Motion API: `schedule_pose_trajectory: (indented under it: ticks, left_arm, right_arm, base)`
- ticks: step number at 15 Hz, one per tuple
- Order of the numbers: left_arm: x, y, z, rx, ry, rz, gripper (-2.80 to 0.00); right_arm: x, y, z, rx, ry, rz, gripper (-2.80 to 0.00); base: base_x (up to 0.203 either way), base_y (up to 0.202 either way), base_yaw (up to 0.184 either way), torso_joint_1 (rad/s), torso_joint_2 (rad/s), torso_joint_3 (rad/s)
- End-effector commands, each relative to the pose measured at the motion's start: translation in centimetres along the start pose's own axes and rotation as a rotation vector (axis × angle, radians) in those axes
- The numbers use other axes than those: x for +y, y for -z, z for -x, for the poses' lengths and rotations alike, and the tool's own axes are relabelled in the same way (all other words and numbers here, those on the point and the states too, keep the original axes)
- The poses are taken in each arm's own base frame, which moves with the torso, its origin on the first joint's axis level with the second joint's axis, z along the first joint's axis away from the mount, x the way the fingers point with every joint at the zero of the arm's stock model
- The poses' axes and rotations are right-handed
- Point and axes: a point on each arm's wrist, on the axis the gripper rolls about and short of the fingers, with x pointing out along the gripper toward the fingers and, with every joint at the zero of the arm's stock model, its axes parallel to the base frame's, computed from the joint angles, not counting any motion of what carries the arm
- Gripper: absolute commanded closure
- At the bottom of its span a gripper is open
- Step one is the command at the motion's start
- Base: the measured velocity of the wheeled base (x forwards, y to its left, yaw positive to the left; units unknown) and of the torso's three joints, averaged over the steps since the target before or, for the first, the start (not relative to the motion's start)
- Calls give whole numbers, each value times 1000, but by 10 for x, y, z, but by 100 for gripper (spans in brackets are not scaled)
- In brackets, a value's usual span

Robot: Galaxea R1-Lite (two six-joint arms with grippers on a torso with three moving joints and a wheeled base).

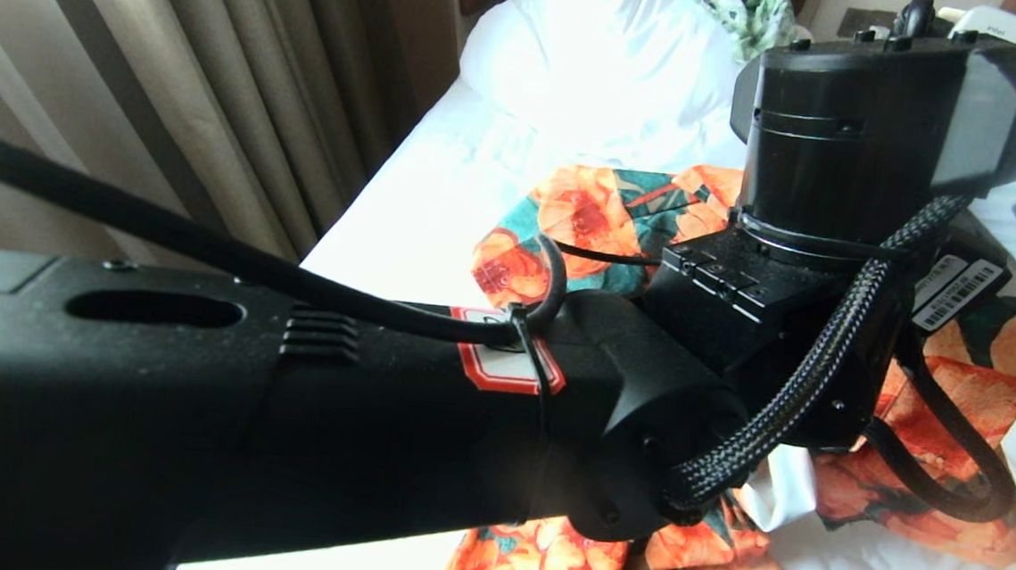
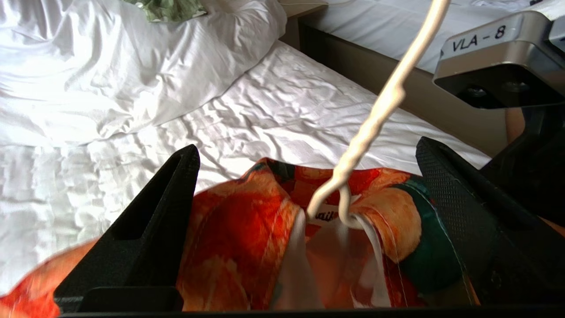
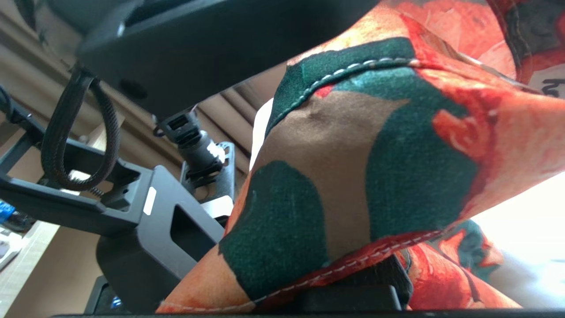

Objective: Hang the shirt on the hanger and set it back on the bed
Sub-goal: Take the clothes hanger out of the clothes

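Orange and teal all over shirt [image 1: 594, 210], crumpled on white sheet of bed [image 1: 405, 215] below pillow [image 1: 596, 50]. Lies mostly hidden in head view behind left arm [image 1: 286, 395], reaching in from left across mattress, with curtain [image 1: 174, 74] along far side. Seen closer from left wrist: collar end of shirt [image 2: 238, 238] lifted off bed [image 2: 287, 101], pale lining and neck label showing at opening. Rising out of that collar, cream wire of hanger [image 2: 366, 132], twisted neck slanting up and out of view; shoulders of it tucked inside cloth. Left gripper [image 2: 306, 148] spread wide, one finger [image 2: 154, 221] either side of collar, clamped on nothing. Just beside, silver camera block [image 2: 494, 57] of right arm. From right wrist, little but shirt [image 3: 375, 176] draped close over right gripper [image 3: 353, 300]; pinched fully together, though on what cannot be told under cloth. Farther off: green-and-white cloth [image 2: 167, 9] atop pillow [image 2: 110, 66], and second bed [image 2: 375, 26] across a dark gap.
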Motion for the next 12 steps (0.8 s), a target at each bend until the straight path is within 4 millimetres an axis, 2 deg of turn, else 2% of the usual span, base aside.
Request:
schedule_pose_trajectory:
  ticks: [1, 5, 6, 12]
  left_arm:
    - [2, -3, 1, -5, -7, 1, -280]
    - [3, -6, 2, -21, -13, -13, -280]
    - [3, -6, 2, -32, -18, -12, 0]
    - [3, -6, 1, -35, -19, -10, 0]
  right_arm:
    - [3, 0, -2, 2, -18, 5, 0]
    - [5, 0, -2, 2, -18, 8, 0]
    - [4, 0, -2, 2, -18, 7, 0]
    - [5, 0, -2, 2, -18, 8, 0]
  base:
    - [0, 0, 0, 0, 0, 0]
    - [0, 0, 0, 0, 0, 0]
    - [0, 0, 0, 0, 0, 0]
    - [0, 0, 0, 0, 0, 0]
